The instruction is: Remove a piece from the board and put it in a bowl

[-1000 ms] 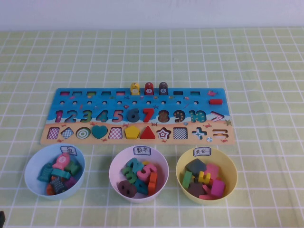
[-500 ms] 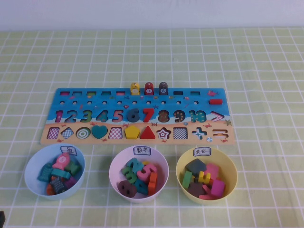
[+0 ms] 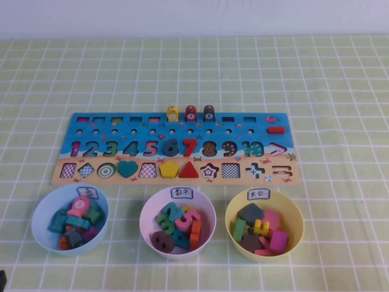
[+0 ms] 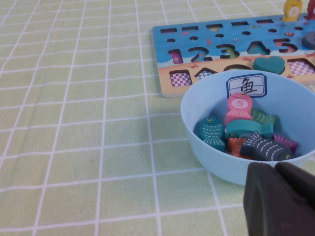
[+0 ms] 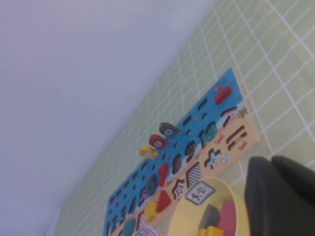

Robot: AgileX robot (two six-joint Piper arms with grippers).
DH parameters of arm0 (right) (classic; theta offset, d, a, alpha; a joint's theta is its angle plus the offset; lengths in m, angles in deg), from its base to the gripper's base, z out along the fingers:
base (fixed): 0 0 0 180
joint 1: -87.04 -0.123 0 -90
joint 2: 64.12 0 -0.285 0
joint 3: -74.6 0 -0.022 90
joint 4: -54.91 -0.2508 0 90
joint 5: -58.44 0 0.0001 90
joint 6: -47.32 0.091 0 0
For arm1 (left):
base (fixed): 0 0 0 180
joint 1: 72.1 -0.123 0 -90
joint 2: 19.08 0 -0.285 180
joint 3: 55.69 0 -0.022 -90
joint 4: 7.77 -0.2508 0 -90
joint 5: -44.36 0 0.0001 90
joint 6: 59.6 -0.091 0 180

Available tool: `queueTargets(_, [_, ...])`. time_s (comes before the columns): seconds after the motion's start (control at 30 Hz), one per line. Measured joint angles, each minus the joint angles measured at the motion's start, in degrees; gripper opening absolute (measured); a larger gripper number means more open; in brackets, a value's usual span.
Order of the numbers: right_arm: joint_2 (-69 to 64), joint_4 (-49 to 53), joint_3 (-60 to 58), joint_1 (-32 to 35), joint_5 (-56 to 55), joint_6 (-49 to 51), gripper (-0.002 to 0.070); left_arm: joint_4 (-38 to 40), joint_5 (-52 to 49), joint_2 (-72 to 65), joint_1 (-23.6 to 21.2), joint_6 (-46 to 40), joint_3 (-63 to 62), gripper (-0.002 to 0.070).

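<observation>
Left tool point(image 4: 280, 199): dark fingertips pressed together, holding nothing, parked low beside the pale blue bowl point(image 4: 216, 152) of fish pieces.
Right tool point(image 5: 280, 194): dark tips meeting, holding nothing, raised by the yellow bowl point(image 3: 264, 229), likely the arm for this pick.
Piece point(image 3: 276, 129): red bar, seated at the board's point(image 3: 91, 125) far right corner, in the blue band, untouched.
Yellow bowl: near edge, nearly straight below the piece; already holds assorted blocks.
Pinkish-white bowl point(image 3: 177, 222): holds numbers.
Bench point(image 3: 340, 79): green cloth with white grid, plain pale wall behind.
</observation>
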Motion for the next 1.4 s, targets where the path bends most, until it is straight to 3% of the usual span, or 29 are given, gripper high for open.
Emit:
queueTargets(0.5, [-2.7,5.9,3.9,0.0,7.6,-6.3,-0.0018,0.0,0.0,0.0,0.0,0.0,0.0,-0.0005])
queueTargets(0.9, [-37.2,40.1,41.1,0.0,31.0,-6.7,-0.0018,0.0,0.0,0.0,0.0,0.0,0.0,-0.0005])
queueTargets(1.2, [-63.0,47.2,64.0,-0.5,48.3,-11.1,-0.0018,0.0,0.0,0.0,0.0,0.0,0.0,-0.0005])
queueTargets(1.4, [-77.4,55.7,75.5,-4.9,50.7,-11.1,-0.0018,0.0,0.0,0.0,0.0,0.0,0.0,-0.0005])
